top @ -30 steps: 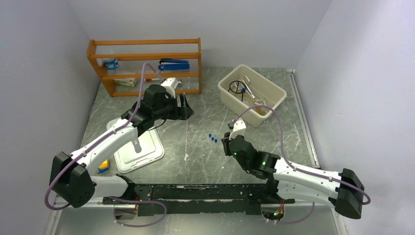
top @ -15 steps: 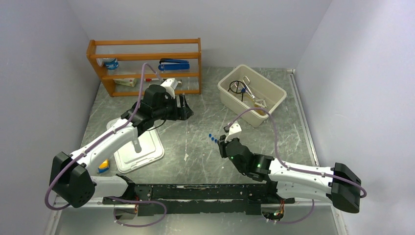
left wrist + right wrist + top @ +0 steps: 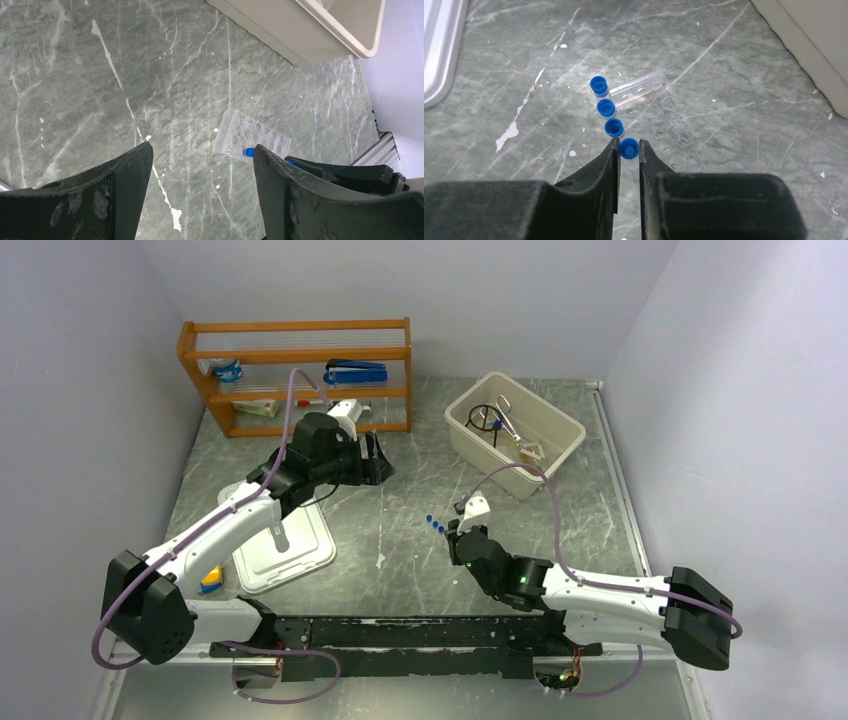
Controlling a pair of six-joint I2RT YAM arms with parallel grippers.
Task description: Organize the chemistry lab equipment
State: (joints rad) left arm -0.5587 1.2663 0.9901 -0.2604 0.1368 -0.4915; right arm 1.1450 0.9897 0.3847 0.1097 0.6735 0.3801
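Note:
A clear rack (image 3: pixel 664 122) lies on the marble table with three blue-capped clear tubes (image 3: pixel 606 107) standing in a row in it. My right gripper (image 3: pixel 629 150) is shut on a fourth blue-capped tube (image 3: pixel 629 147) at the near end of that row. In the top view the right gripper (image 3: pixel 453 534) is right beside the blue caps (image 3: pixel 436 524). My left gripper (image 3: pixel 200 150) is open and empty, held above the table left of the rack (image 3: pixel 252 134); it also shows in the top view (image 3: pixel 380 460). The black tripod ring (image 3: pixel 485 418) and the metal tongs (image 3: pixel 510 422) lie in the beige bin (image 3: pixel 480 460).
An orange shelf (image 3: pixel 295 375) with a blue stapler stands at the back left. A white tray (image 3: pixel 300 555) lies under the left arm, with a small yellow-and-blue block (image 3: pixel 211 580) beside it. The bin's corner (image 3: pixel 300 30) shows in the left wrist view.
My right arm has stretched forward and left, and its gripper has come down to the row of blue caps. The left arm has not moved.

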